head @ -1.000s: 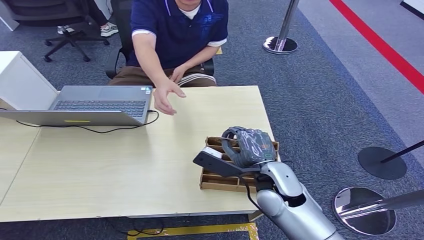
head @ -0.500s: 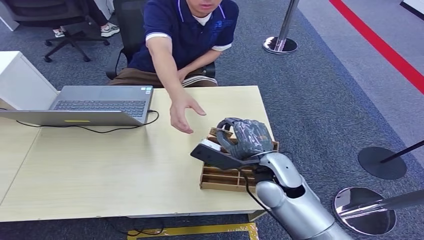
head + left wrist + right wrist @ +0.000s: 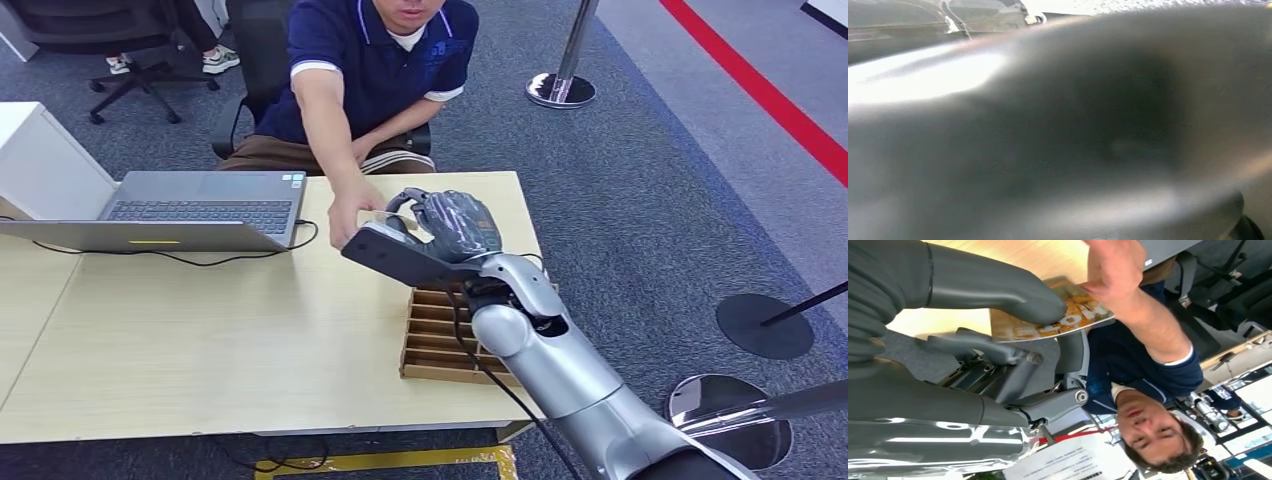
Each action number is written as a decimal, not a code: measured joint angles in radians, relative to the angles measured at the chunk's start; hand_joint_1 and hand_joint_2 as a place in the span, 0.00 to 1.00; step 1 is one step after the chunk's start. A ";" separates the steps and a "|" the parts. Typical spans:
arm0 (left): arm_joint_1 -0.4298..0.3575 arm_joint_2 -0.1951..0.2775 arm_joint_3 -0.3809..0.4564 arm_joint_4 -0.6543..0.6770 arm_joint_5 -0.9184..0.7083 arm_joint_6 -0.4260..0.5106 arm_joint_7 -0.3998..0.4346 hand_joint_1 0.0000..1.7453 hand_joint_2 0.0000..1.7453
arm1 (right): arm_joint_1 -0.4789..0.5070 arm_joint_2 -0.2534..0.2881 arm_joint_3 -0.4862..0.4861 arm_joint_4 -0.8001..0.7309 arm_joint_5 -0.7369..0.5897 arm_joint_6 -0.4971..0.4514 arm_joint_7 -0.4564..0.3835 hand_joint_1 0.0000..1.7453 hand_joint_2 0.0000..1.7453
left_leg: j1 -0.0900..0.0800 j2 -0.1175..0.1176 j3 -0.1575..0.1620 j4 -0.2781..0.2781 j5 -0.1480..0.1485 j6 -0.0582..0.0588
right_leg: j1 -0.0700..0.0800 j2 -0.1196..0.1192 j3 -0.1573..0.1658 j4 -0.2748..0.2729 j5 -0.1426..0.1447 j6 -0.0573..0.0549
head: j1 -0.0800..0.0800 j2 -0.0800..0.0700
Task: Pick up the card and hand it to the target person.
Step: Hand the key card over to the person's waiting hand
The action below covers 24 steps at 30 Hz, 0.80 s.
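Left of the table [image 3: 200,330] we see a laptop [image 3: 205,205] with its cable, well apart from the handover. Mid-table, the person's hand [image 3: 350,215] reaches in and touches the card [image 3: 1058,315]. Our right hand [image 3: 445,225] pinches that card between thumb and fingers, lifted over the far part of the table. The left hand: we cannot tell its state, its wrist view is a blur. We judge pickup done and handover nearly done; release is left. Right of that, the cardboard tray [image 3: 450,335] sits at the table's right edge, below the arm. Bare tabletop lies left of the arm for pulling back.
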<state>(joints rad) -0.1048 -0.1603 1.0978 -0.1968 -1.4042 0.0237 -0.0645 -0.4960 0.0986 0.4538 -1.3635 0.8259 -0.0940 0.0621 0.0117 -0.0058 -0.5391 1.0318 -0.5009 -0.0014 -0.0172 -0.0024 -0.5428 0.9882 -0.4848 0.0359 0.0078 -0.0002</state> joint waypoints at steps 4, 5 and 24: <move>-0.001 0.001 -0.006 0.000 0.000 0.000 0.001 0.00 0.25 | -0.024 0.026 0.000 0.027 -0.010 0.002 -0.002 0.98 1.00 | 0.000 0.000 0.000 0.000 0.000 0.000 | 0.000 0.000 0.000 0.000 0.000 0.000 | 0.000 0.000; -0.001 0.001 -0.006 0.000 0.000 0.000 0.002 0.00 0.50 | -0.029 0.031 0.001 0.034 -0.012 0.003 -0.002 0.98 1.00 | 0.000 0.000 0.000 0.000 0.000 0.000 | 0.000 0.000 0.000 0.000 0.000 0.000 | 0.000 0.000; -0.002 0.002 -0.007 0.000 -0.003 -0.013 0.011 0.00 1.00 | -0.039 0.043 0.001 0.079 -0.021 0.007 0.003 0.96 1.00 | 0.000 0.000 0.000 0.000 0.000 0.000 | 0.000 0.000 0.000 0.000 0.000 0.000 | 0.000 0.000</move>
<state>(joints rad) -0.1067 -0.1585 1.0907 -0.1968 -1.4076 0.0106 -0.0531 -0.5354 0.1416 0.4551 -1.2842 0.8047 -0.0872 0.0648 0.0117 -0.0058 -0.5392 1.0318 -0.5009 -0.0014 -0.0172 -0.0024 -0.5428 0.9881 -0.4848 0.0359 0.0078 -0.0002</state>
